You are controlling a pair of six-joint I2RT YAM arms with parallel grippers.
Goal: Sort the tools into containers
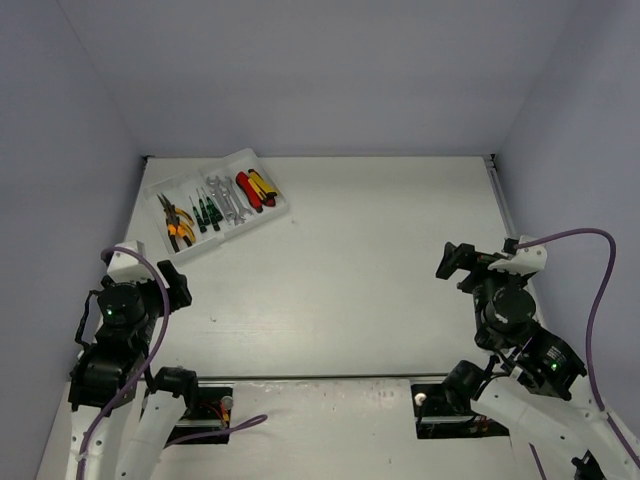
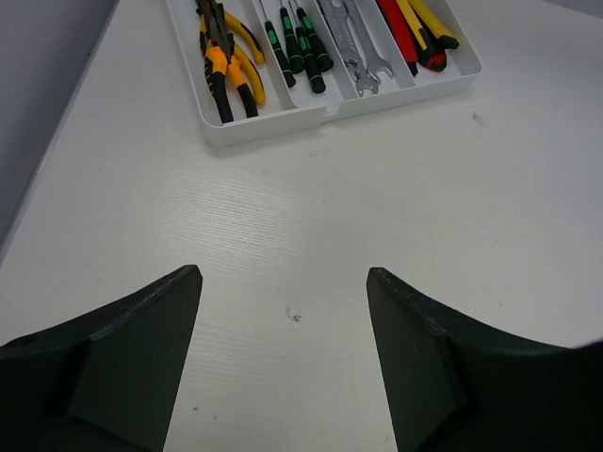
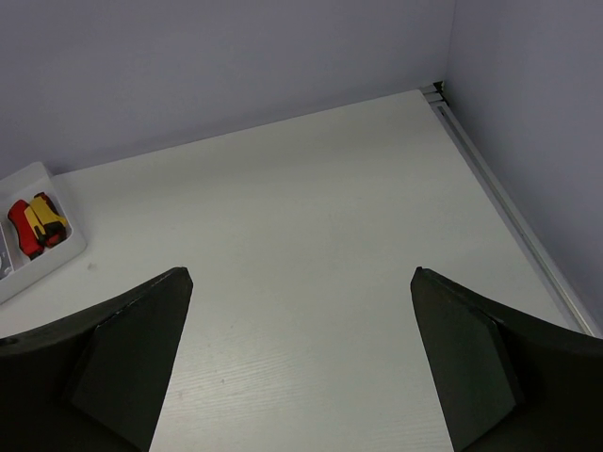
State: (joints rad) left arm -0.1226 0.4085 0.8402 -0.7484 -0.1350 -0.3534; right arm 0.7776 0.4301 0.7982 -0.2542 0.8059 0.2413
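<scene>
The white tray (image 1: 262,214) lies at the far left of the table, its four compartments side by side. The orange/yellow pliers (image 1: 176,222) lie in one, the green-black screwdrivers (image 1: 206,214) in the second, the silver wrenches (image 1: 226,197) in the third, the red and yellow utility knives (image 1: 256,189) in the fourth. The left wrist view shows the tray (image 2: 273,127) with pliers (image 2: 229,66), screwdrivers (image 2: 301,47), wrenches (image 2: 353,47) and knives (image 2: 419,33). My left gripper (image 2: 285,278) is open and empty, well short of the tray. My right gripper (image 3: 301,275) is open and empty over bare table; the tray's end (image 3: 66,252) shows at its left.
Grey walls enclose the table on the left, back and right. A metal rail (image 1: 500,200) runs along the table's right edge. The arm bases and cables sit at the near edge.
</scene>
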